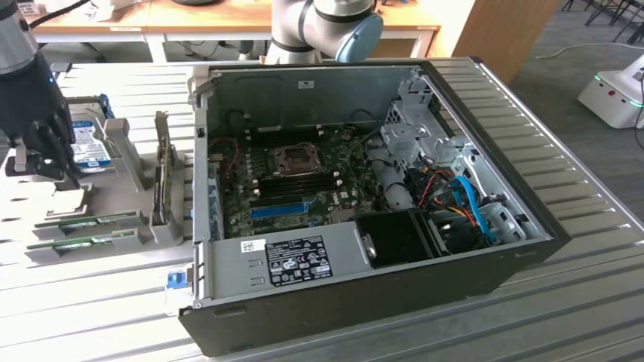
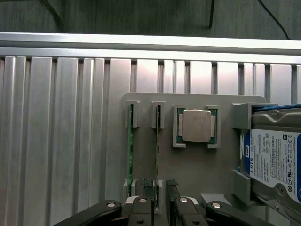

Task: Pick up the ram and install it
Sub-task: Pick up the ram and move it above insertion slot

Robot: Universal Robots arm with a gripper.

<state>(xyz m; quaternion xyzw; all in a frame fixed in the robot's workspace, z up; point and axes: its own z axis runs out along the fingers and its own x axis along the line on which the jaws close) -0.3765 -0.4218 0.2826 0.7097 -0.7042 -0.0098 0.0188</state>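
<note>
Two ram sticks stand on edge in a grey holder [image 2: 197,165]; they are thin green boards, one [image 2: 130,146] beside the other [image 2: 158,150]. In the exterior view the same ram sticks [image 1: 86,222] lie at that view's left, beside the open computer case [image 1: 483,256]. My gripper [image 2: 160,187] hovers above the holder, open, with its two black fingertips [image 2: 148,185] on either side of the line of the second stick and not touching it. The gripper [image 1: 50,170] hangs over the holder's near part. Long black memory slots [image 1: 302,181] sit on the motherboard inside the case.
A processor chip [image 2: 195,126] and a hard drive [image 2: 277,160] rest in the same holder, close to the sticks. A bright blue expansion slot [image 1: 277,209], a black fan housing [image 1: 403,234] and cables fill the case. The ribbed metal table [image 1: 584,249] runs around it all.
</note>
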